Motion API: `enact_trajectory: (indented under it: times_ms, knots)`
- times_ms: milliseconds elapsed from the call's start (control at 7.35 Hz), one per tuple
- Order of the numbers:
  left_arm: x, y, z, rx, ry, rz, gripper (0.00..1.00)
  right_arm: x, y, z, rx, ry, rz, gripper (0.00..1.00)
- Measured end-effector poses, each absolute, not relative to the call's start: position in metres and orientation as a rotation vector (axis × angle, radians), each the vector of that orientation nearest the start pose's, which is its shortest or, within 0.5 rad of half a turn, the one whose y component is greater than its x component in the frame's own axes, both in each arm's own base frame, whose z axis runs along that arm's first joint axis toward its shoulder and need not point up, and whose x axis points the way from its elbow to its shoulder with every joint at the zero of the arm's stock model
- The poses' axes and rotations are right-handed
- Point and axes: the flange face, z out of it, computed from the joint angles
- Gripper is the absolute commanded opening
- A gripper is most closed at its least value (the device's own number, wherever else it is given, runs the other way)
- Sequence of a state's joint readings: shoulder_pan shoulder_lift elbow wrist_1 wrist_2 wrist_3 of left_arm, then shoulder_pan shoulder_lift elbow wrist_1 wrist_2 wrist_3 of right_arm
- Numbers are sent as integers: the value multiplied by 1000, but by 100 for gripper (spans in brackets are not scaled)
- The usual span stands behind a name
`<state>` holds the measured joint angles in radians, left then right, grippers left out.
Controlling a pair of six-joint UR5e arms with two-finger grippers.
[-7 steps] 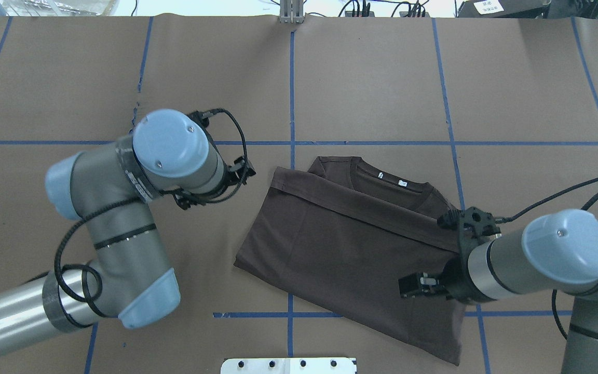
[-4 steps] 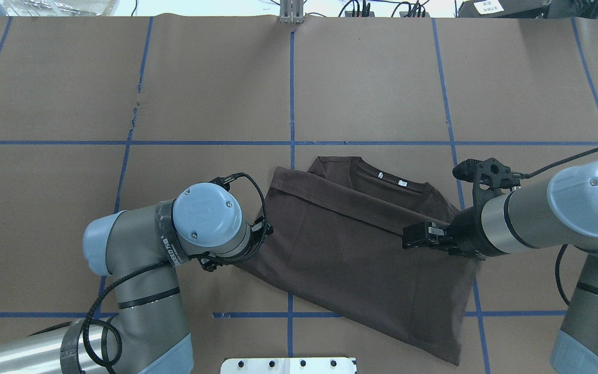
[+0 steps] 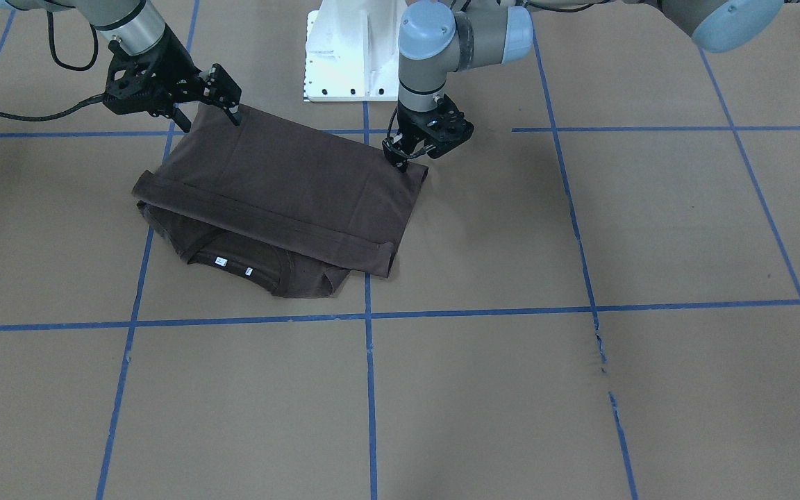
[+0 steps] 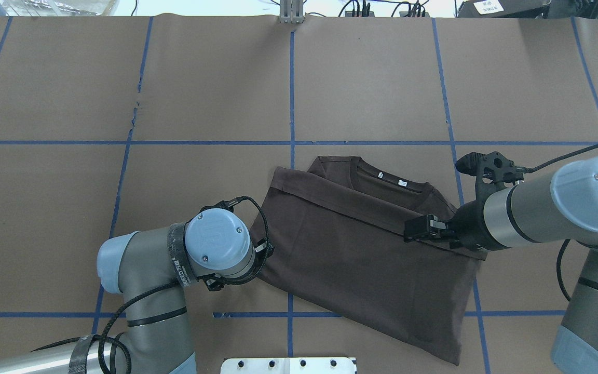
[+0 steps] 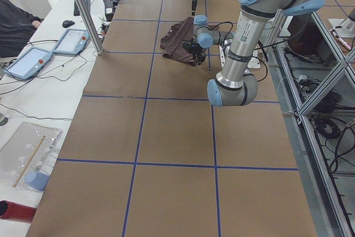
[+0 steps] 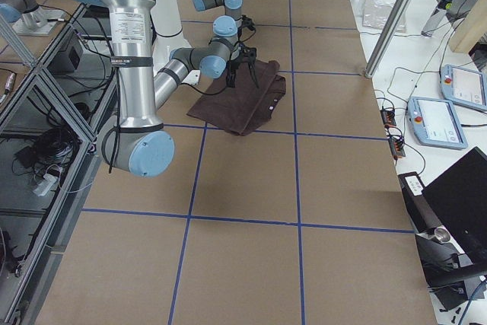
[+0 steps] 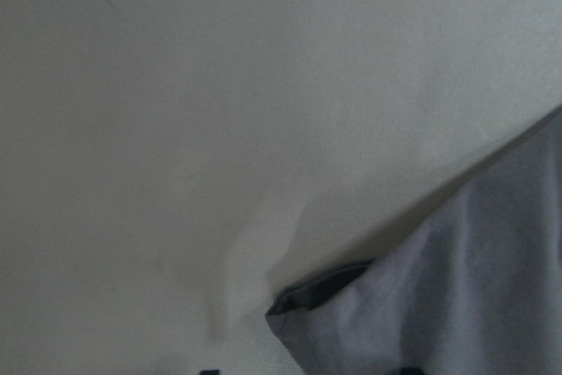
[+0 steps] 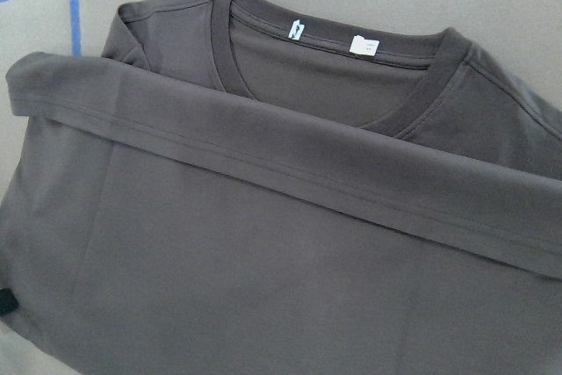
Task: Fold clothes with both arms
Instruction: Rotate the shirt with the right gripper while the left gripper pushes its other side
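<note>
The clothes, one dark brown T-shirt, lie folded on the paper-covered table. The lower half is doubled up over the chest, and the collar with its white tags shows beyond the fold. My left gripper points down at the shirt's near-left corner, open, its fingertips either side of that corner. In the overhead view my left wrist hides it. My right gripper hovers open over the folded hem by the right shoulder and holds nothing.
The white pedestal base stands at the table's near edge, just in front of the shirt. Blue tape lines grid the brown paper, which has a small tear at far left. Tablets lie on a side bench.
My left arm swung from the table's left towards me, down to the shirt's near-left corner. My right gripper moved from the shirt's near-right part up to the hem by the shoulder.
</note>
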<state>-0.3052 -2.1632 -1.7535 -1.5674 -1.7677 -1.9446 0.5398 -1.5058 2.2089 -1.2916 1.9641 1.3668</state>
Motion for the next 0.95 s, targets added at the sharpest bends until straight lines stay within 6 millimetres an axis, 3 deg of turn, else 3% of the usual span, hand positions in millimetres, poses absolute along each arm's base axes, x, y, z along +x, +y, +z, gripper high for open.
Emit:
enact_trajectory:
  times_ms: [136, 544, 953]
  knots:
    - [594, -306, 242, -216, 774, -566, 0, -344, -318, 301, 17, -1033, 114, 100]
    - [587, -320, 240, -200, 791, -570, 0, -343, -319, 301, 18, -1032, 116, 100]
    - [563, -365, 244, -156, 800, -602, 0, -344, -320, 304, 17, -1027, 119, 100]
